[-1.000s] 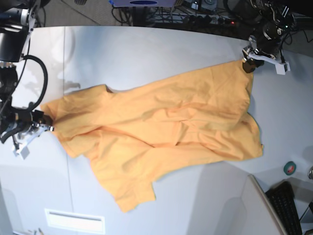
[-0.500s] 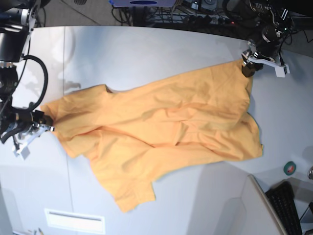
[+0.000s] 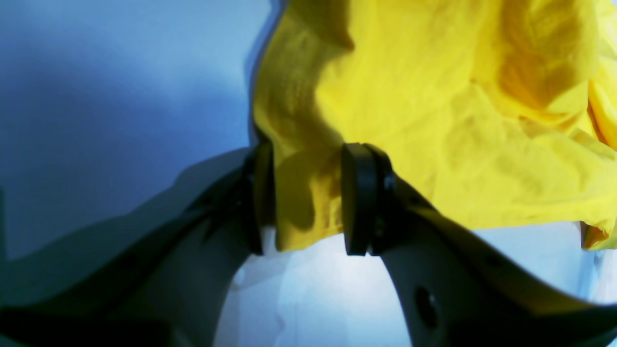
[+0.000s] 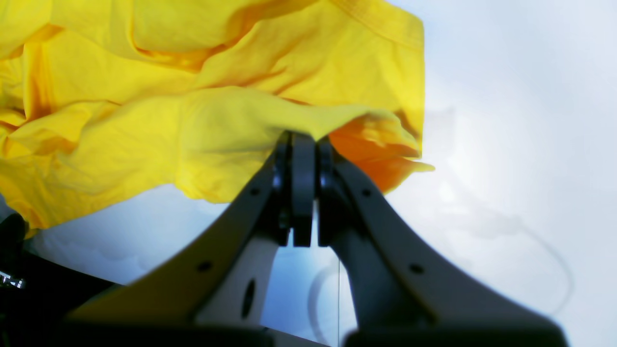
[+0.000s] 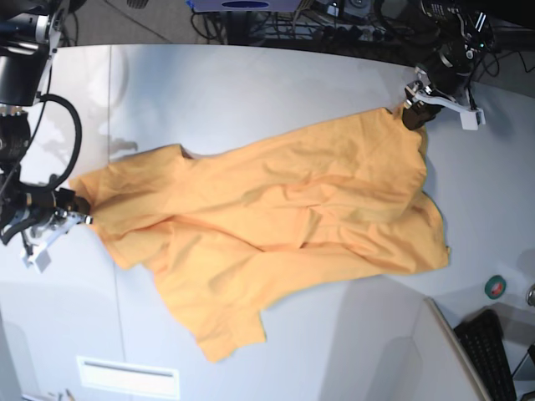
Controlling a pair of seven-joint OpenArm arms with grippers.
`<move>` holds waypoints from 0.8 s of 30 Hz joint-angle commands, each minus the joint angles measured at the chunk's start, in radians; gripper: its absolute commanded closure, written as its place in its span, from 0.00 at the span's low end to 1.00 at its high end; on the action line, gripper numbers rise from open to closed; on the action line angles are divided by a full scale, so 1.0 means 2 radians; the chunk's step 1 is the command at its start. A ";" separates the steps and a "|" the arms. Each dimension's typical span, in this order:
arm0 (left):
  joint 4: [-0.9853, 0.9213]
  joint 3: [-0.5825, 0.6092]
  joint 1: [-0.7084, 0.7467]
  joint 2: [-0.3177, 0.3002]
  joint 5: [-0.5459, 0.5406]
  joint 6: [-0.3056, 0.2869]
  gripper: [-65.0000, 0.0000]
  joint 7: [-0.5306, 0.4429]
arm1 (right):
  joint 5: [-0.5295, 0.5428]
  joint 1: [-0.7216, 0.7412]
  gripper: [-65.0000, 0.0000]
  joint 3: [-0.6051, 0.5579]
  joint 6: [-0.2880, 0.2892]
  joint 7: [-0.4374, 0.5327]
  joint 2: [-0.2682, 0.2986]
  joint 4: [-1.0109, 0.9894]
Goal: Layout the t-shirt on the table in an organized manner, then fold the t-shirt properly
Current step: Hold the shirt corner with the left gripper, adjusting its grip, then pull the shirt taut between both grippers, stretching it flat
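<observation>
The t-shirt (image 5: 276, 225) is a plain orange-yellow one, spread out pretty loosely and diagonally across the table (image 5: 251, 92), with lots of wrinkles and soft folds running through the middle. One end sits near the table's far edge while the other stretches toward the opposite side, and a flap of cloth trails off toward the near edge. The table itself is a big smooth light-grey top with a thin dark seam line, and the shirt lies mostly flat on it.

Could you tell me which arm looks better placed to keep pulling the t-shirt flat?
Probably the right: its pincer is shut on the t-shirt. The left pincer has cloth between jaws that stand apart.
</observation>
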 commanded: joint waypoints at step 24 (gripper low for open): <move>0.081 -0.003 0.034 0.000 0.035 0.014 1.00 0.040 | 0.008 -0.033 1.00 0.005 0.003 0.030 0.007 0.026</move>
